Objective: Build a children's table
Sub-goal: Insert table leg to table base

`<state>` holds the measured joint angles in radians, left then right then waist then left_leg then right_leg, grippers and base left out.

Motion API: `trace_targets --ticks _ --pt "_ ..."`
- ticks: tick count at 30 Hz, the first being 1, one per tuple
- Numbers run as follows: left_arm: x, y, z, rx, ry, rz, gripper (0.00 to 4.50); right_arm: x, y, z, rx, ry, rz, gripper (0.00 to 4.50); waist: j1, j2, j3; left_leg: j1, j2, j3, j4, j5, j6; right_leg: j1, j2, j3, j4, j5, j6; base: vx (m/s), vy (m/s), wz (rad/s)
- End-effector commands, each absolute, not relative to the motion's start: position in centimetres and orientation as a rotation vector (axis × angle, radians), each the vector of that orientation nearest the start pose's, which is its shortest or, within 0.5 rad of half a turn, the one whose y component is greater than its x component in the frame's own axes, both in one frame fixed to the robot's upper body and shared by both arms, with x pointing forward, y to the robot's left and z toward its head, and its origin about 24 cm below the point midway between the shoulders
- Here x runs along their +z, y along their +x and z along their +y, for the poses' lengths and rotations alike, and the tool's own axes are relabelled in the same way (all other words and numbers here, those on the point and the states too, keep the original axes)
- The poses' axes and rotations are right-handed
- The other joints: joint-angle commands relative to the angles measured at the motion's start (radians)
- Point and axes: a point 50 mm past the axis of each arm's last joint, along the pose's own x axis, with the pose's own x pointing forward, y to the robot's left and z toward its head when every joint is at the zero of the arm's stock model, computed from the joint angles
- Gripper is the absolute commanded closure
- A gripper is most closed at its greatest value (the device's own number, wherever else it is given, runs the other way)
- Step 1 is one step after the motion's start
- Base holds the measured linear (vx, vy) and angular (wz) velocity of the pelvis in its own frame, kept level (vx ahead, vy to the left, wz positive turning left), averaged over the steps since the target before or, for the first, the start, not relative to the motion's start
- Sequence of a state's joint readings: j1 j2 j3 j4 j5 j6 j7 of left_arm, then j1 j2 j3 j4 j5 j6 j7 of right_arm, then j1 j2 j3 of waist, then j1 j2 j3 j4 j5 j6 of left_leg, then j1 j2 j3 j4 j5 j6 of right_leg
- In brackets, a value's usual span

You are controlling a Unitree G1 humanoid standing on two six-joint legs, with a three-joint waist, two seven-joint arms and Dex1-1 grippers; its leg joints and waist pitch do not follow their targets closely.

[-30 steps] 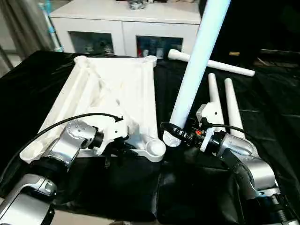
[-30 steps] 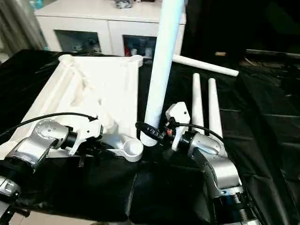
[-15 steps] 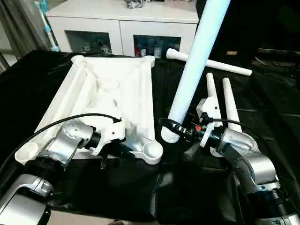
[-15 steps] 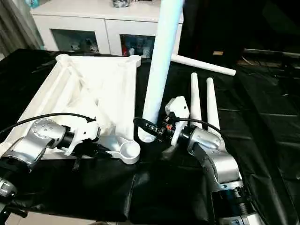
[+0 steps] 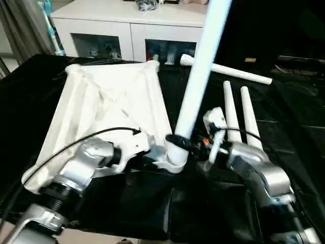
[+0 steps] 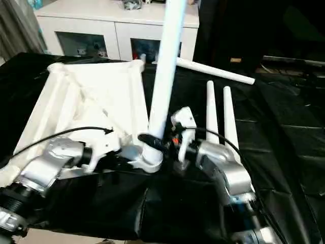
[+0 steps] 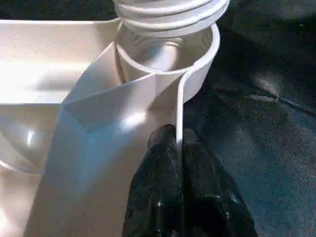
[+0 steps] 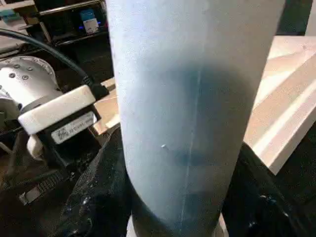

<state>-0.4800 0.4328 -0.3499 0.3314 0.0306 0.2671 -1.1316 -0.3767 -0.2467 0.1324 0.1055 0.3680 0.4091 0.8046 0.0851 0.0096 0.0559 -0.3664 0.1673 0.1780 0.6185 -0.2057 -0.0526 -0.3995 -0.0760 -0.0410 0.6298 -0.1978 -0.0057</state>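
- My left gripper [image 7: 178,148] is clamped tight on the thin rim wall of the tabletop [image 5: 111,101], just beside its near corner socket [image 7: 163,54].
- My right gripper [image 5: 177,142] grasps a white leg [image 5: 199,76] near its ribbed end, held upright right over that socket.
- Three more legs [image 5: 238,114] lie on the black cloth [image 5: 152,203].
- A label on the left gripper is too small to read.

White cabinet [image 5: 133,23] behind black cloth [image 5: 284,127]
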Motion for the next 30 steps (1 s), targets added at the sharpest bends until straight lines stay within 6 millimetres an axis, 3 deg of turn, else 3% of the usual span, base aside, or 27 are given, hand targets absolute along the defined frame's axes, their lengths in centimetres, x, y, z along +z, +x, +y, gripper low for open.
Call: trace_targets --ticks 1,6,11,22,24,30 --pt "3.6 29.0 13.1 -1.267 0.383 0.56 4.5 8.7 30.1 -10.7 1.024 0.056 0.171 2.64 0.0 -0.022 -0.059 0.006 0.058 -0.021 -0.091 -0.162 0.014 0.04 -0.077 0.047 -0.08 -0.264 -0.188 0.0 0.0 0.0" --pt "3.6 28.9 13.3 -1.271 0.417 0.567 4.5 8.5 30.4 -10.6 1.036 0.036 0.186 2.64 0.0 -0.023 -0.061 0.004 0.056 -0.019 -0.088 -0.132 0.03 0.041 -0.074 0.046 -0.077 -0.208 -0.2 0.0 0.0 0.0" --pt "3.7 29.0 13.3 -1.257 0.416 0.56 4.5 8.3 30.5 -10.4 1.054 0.044 0.197 2.64 0.0 -0.024 -0.059 0.006 0.059 -0.02 -0.091 -0.159 0.026 0.04 -0.077 0.047 -0.081 -0.259 -0.19 0.0 0.0 0.0" --pt "4.2 29.4 13.5 -1.247 0.442 0.523 4.5 7.7 30.5 -9.9 1.073 0.055 0.214 2.64 -0.001 -0.025 -0.058 0.007 0.059 -0.022 -0.094 -0.182 0.021 0.037 -0.077 0.048 -0.085 -0.277 -0.187 0.0 0.0 0.0" --pt "4.4 29.4 13.5 -1.258 0.438 0.51 4.05 7.6 30.5 -10.0 1.073 0.054 0.215 2.64 -0.002 -0.026 -0.057 0.006 0.059 -0.022 -0.095 -0.186 0.019 0.037 -0.077 0.048 -0.085 -0.286 -0.184 0.0 0.0 0.0" --pt "4.8 29.2 14.3 -1.271 0.438 0.523 3.83 7.5 30.5 -10.0 1.072 0.054 0.216 2.64 0.001 -0.021 -0.06 0.009 0.062 -0.022 -0.097 -0.179 0.008 0.035 -0.073 0.045 -0.078 -0.212 -0.203 0.0 0.0 0.0"
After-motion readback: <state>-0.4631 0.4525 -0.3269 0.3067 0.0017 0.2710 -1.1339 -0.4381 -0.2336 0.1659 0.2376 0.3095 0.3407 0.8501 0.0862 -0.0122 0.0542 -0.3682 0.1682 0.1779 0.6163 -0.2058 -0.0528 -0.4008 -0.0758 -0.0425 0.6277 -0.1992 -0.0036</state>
